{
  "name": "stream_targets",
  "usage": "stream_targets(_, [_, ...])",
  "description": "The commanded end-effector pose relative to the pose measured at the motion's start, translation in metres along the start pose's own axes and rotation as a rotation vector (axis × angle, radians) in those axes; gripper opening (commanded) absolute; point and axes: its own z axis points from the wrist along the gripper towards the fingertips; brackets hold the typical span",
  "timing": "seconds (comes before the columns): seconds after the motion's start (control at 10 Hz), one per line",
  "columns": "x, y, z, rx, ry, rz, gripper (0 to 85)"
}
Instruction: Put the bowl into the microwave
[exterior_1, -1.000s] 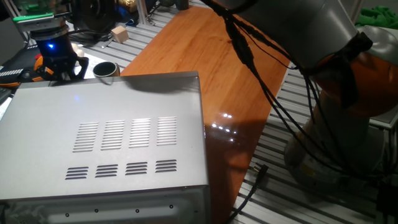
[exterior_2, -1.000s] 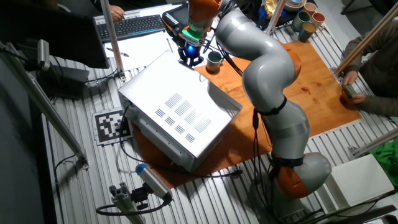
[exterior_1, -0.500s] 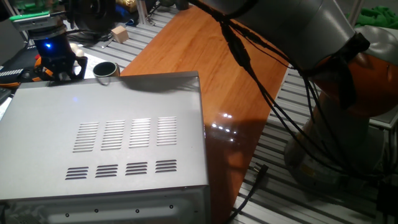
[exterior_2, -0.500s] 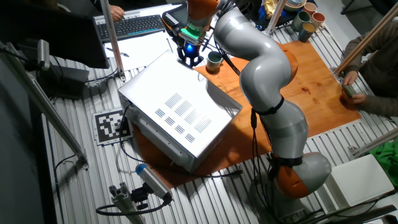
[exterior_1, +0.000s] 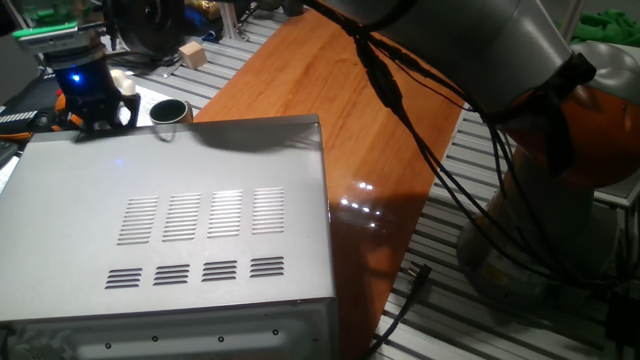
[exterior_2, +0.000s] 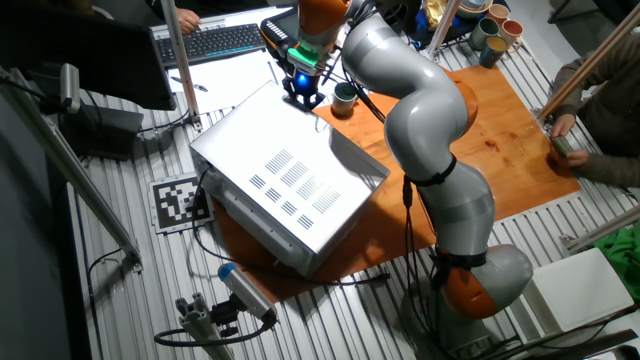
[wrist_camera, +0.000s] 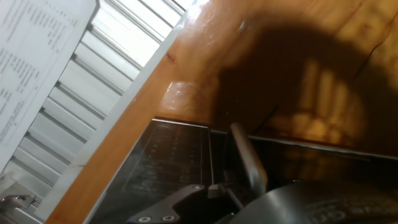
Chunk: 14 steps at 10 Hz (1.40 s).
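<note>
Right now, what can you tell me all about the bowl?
The bowl is small, round and cup-like, with a dull silver metal wall and a dark inside. It stands upright on the wooden table, just behind the microwave, beside the gripper, which isn't holding it.

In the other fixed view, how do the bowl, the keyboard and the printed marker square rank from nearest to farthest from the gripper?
Measured from the gripper:
1. bowl, just beside it on the wooden table.
2. keyboard, behind it, toward the desk.
3. marker square, on the slatted floor past the microwave.
</note>
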Motion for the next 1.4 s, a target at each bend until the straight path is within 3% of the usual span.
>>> stream_targets(0.0, [0.000,-0.001,0.000,-0.011,0.007,-0.012,17.0])
stream_targets(0.1, [-0.003,-0.002,0.001,-0.018,0.011,-0.032,0.0])
stream_targets(0.3, [-0.006,-0.002,0.003,-0.001,0.007,-0.043,0.0])
stream_targets(0.8, [-0.011,-0.003,0.002,0.000,-0.002,-0.042,0.0])
stream_targets(1.3, [-0.020,-0.005,-0.004,-0.027,-0.009,-0.053,0.0])
